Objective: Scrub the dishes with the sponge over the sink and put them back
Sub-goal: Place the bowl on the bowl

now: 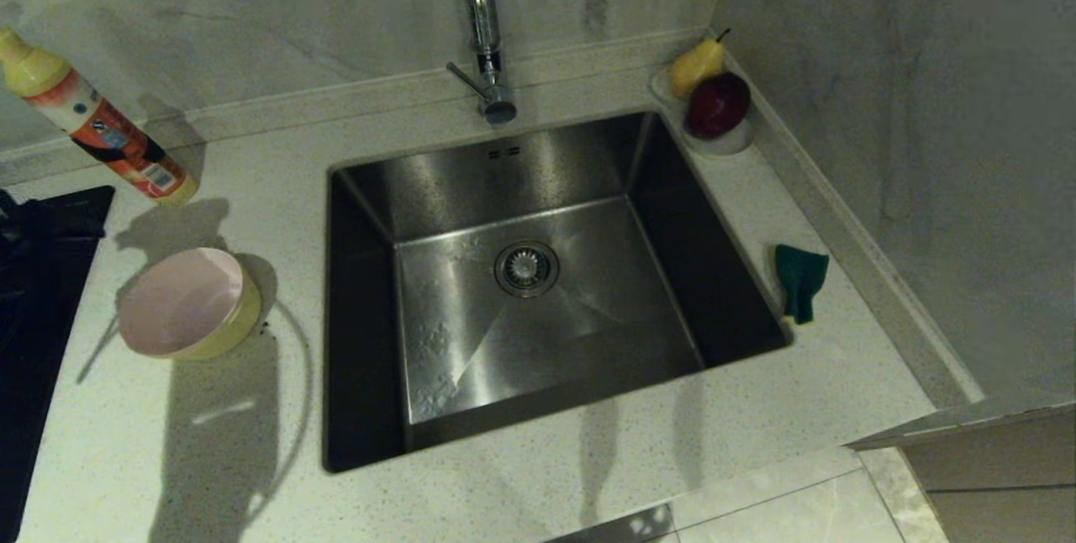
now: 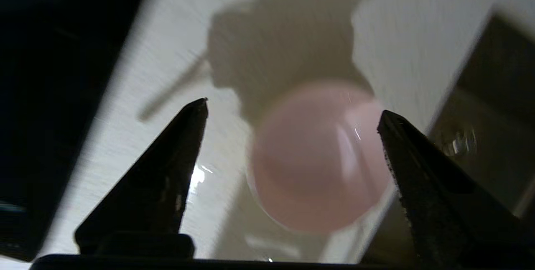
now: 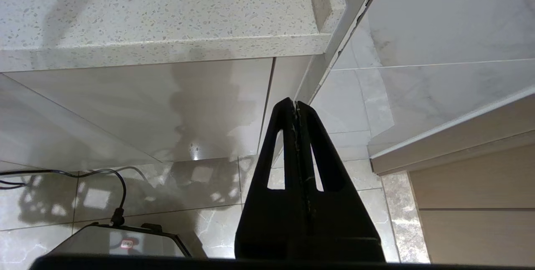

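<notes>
My left gripper [image 2: 292, 113] is spread wide over the pink bowl [image 2: 319, 157], holding nothing. Bowls sit nested on the counter [image 1: 210, 459] left of the sink [image 1: 538, 291]. Sponge [image 1: 799, 278] on the right rim. Right gripper [image 3: 296, 105] pressed together, parked low. Looks like put-back; next, clear the arm.

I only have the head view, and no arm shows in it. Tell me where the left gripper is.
Observer: The left gripper hangs over the pink bowl, jaws wide open, holding nothing.
Operator: Now report the right gripper.
Observer: The right gripper is parked low in front of the cabinet, off the countertop, jaws shut and empty.
</notes>
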